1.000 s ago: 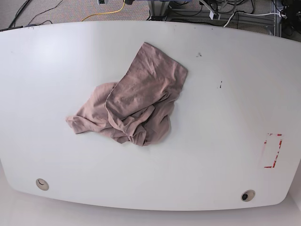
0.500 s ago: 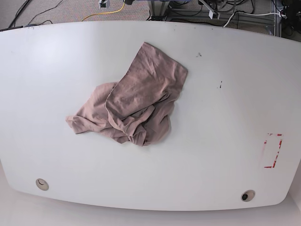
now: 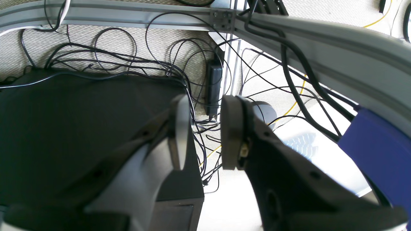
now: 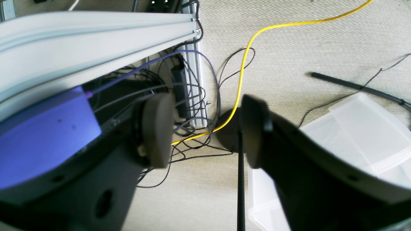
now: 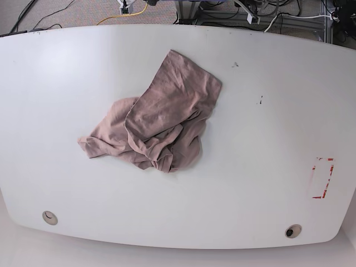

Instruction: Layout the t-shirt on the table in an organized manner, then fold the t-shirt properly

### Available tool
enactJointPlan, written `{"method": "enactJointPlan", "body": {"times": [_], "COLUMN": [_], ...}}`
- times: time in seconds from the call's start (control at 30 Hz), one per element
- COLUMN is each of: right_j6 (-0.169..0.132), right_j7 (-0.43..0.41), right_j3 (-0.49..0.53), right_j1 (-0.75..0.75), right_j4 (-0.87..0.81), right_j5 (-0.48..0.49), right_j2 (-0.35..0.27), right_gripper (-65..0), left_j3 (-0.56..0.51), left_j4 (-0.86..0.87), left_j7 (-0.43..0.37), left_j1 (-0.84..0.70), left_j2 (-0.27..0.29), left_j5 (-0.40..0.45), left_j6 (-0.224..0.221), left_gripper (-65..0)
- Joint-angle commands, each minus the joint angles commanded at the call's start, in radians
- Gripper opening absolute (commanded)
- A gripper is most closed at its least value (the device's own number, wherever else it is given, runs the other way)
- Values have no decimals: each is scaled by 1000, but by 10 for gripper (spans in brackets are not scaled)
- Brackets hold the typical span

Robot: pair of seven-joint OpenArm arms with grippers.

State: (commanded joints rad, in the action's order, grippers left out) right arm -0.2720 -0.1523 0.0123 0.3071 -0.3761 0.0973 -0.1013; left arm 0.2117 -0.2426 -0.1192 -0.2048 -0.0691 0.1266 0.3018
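The dusty mauve t-shirt (image 5: 158,122) lies crumpled in a heap a little left of the middle of the white table (image 5: 267,128). One flatter part reaches toward the far edge and a bunched part trails to the left. Only the tips of both grippers show in the base view, at its top edge. My left gripper (image 3: 202,131) is open with nothing between its fingers, hanging over floor cables. My right gripper (image 4: 202,128) is open too, also empty, above carpet and a yellow cable. Neither wrist view shows the t-shirt or the tabletop.
A red rectangular mark (image 5: 321,178) sits near the table's right edge. Two round holes (image 5: 50,217) (image 5: 292,231) lie along the near edge. A clear plastic bin (image 4: 353,134) stands on the floor under the right gripper. A black box (image 3: 80,128) lies below the left gripper.
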Motion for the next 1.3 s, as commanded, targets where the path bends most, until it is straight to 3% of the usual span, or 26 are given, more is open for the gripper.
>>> {"method": "enactJointPlan", "body": {"times": [0.13, 0.33, 0.47, 0.6, 0.63, 1.3], "right_j6": [1, 7, 10, 15, 13, 15], "right_j7": [14, 5, 0, -4, 20, 17], "right_j3": [0, 11, 22, 27, -2, -4], "right_j1": [-2, 0, 1, 1, -35, -44], "right_j4": [-2, -4, -9, -9, 9, 7], "right_j5": [-4, -1, 1, 6, -6, -6], "right_j2": [-1, 2, 4, 1, 24, 24], "right_gripper": [-254, -279, -386, -548, -249, -250], "left_j3": [0, 0, 4, 10, 2, 4], "left_j4": [-1, -3, -12, -23, 9, 7], "left_j7": [1, 5, 7, 10, -12, -14], "left_j1": [0, 11, 26, 36, 15, 14], "left_j2": [1, -8, -6, 1, 8, 5], "left_j5": [-1, 6, 12, 23, 0, 0], "left_j6": [0, -4, -5, -7, -14, -14], "left_gripper": [-486, -489, -492, -502, -487, -487]}}
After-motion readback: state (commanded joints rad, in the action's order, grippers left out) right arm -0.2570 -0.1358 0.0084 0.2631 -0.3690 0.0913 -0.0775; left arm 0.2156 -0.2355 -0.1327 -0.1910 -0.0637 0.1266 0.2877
